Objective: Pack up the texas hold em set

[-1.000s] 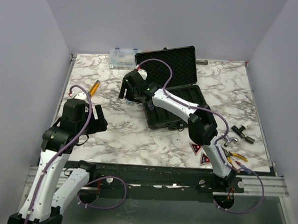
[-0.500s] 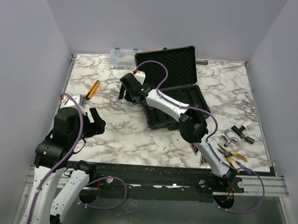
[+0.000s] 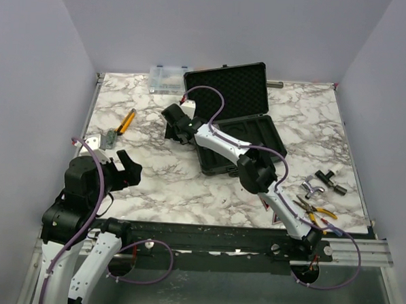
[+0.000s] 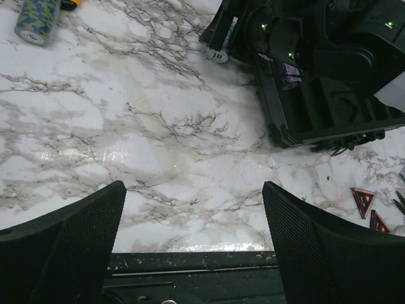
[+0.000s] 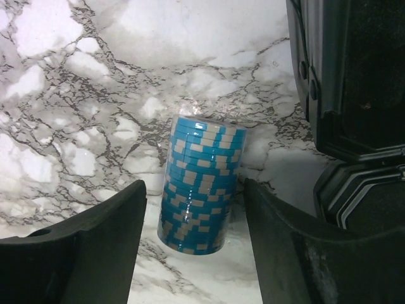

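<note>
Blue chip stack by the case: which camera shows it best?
Right wrist view: the blue chip stack fills the centre, unobstructed. Left wrist shows only a sliver; overhead, the right arm hides it.

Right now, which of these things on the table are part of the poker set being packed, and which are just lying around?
Part of the job: black case; blue chip stack; purple chip stack in the case; mottled chip stack; two red-black triangles.
Lying about: clear organiser box; orange-handled tool; pliers; small black fitting.
</note>
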Robot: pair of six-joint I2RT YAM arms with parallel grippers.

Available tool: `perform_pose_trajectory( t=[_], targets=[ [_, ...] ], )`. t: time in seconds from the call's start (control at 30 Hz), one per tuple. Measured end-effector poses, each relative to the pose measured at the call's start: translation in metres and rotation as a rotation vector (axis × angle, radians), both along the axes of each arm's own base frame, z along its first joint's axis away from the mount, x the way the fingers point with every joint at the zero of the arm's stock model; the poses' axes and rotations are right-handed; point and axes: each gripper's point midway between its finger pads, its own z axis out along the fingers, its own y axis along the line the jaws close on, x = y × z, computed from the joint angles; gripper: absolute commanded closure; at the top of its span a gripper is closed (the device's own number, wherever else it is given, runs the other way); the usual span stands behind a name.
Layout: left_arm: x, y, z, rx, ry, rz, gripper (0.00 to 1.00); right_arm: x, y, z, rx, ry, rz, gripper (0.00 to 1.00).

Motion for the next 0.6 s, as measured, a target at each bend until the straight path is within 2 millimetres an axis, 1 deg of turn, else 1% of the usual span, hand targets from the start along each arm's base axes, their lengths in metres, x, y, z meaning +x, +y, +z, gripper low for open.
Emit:
perform_pose_trajectory(
  t=[0.13, 0.23, 0.3, 0.33, 0.47, 0.53, 0.6],
  targets=[
    [0.000, 0.000, 0.000, 0.000, -0.001, 0.000, 0.11, 0.000, -0.001, -0.002, -0.013, -0.002, 0.010, 0.51],
    [0.000, 0.000, 0.000, 0.000, -0.001, 0.000, 0.10, 0.000, -0.002, -0.004, -0.022, -0.001, 0.017, 0.66],
    [0.000, 0.000, 0.000, 0.000, 0.000, 0.000, 0.10, 0.000, -0.001, -0.004, -0.026, -0.004, 0.027, 0.73],
    [0.000, 0.000, 0.000, -0.001, -0.001, 0.000, 0.08, 0.000, 0.000, -0.003, -0.029, -0.009, 0.038, 0.76],
    [0.002, 0.000, 0.001, -0.003, -0.011, 0.001, 0.06, -0.004, 0.004, -0.002, -0.023, -0.018, 0.097, 0.87],
    [0.002, 0.000, 0.001, -0.006, -0.022, 0.002, 0.06, -0.009, 0.006, 0.001, -0.022, -0.020, 0.140, 0.90],
    [0.003, 0.000, 0.001, -0.010, -0.035, 0.006, 0.06, -0.014, 0.011, 0.010, -0.009, -0.031, 0.189, 0.92]
  ],
)
